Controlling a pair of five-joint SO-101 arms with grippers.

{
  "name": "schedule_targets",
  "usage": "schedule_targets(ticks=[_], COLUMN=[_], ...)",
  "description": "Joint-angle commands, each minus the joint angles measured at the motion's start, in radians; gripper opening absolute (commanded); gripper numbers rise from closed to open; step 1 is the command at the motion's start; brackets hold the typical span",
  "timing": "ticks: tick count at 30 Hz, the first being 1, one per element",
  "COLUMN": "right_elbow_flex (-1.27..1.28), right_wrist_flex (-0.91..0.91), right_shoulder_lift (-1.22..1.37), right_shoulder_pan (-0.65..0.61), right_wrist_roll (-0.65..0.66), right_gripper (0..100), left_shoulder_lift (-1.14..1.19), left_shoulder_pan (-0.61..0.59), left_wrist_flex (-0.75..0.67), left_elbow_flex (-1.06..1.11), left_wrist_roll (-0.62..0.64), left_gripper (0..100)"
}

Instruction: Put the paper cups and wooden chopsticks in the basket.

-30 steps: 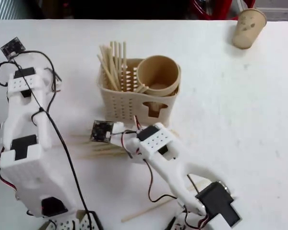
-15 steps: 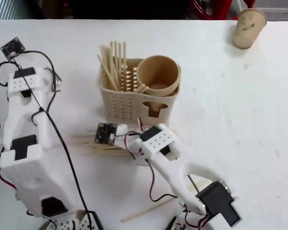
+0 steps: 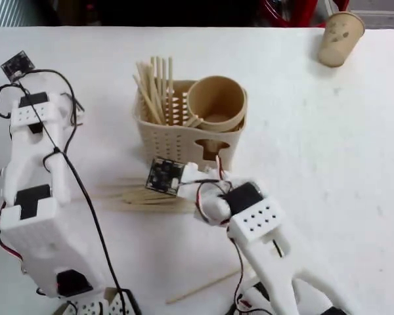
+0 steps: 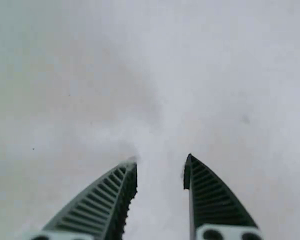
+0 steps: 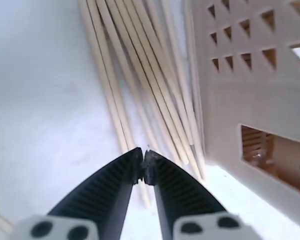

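A perforated cream basket (image 3: 177, 141) stands mid-table, holding a paper cup (image 3: 217, 102) and several upright wooden chopsticks (image 3: 154, 88). A second paper cup (image 3: 340, 38) stands at the far right corner. A bundle of loose chopsticks (image 3: 138, 195) lies flat in front of the basket. In the right wrist view my right gripper (image 5: 143, 163) is shut, tips together just over the near ends of that bundle (image 5: 140, 85), beside the basket wall (image 5: 250, 100). My left gripper (image 4: 160, 165) hangs open over bare table, nothing between its fingers.
One stray chopstick (image 3: 203, 287) lies near the front edge beside the right arm (image 3: 256, 226). The left arm (image 3: 33, 164) is folded along the left side with loose black cables. Open table spreads to the right of the basket.
The right arm's wrist and its camera board have swung to the right, along the front of the basket. The left arm, basket and cups have not moved.
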Motion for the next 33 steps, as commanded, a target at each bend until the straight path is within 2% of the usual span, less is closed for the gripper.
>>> schedule_targets(ticks=[1,8,18,20,25,33], right_elbow_flex=[0.002,-0.109,-0.175,-0.176,-0.187,-0.187], right_wrist_flex=[-0.004,-0.082,-0.182,-0.191,-0.191,-0.179], right_shoulder_lift=[-0.028,0.285,0.570,0.595,0.595,0.521], right_shoulder_pan=[-0.056,-0.096,-0.117,-0.114,-0.087,-0.013], right_wrist_roll=[-0.023,-0.035,-0.035,-0.035,-0.043,-0.043], right_gripper=[4.7,19.3,20.4,17.3,2.2,1.6], left_shoulder_lift=[-0.004,-0.004,-0.004,-0.004,-0.005,-0.005], left_shoulder_pan=[-0.007,-0.010,-0.010,-0.010,-0.010,-0.010], left_wrist_flex=[-0.018,-0.015,-0.015,-0.015,-0.015,-0.015], left_elbow_flex=[-0.014,-0.012,-0.017,-0.017,-0.014,-0.014], left_wrist_roll=[0.005,0.005,0.005,0.005,0.005,0.005], left_gripper=[17,17,17,17,17,17])
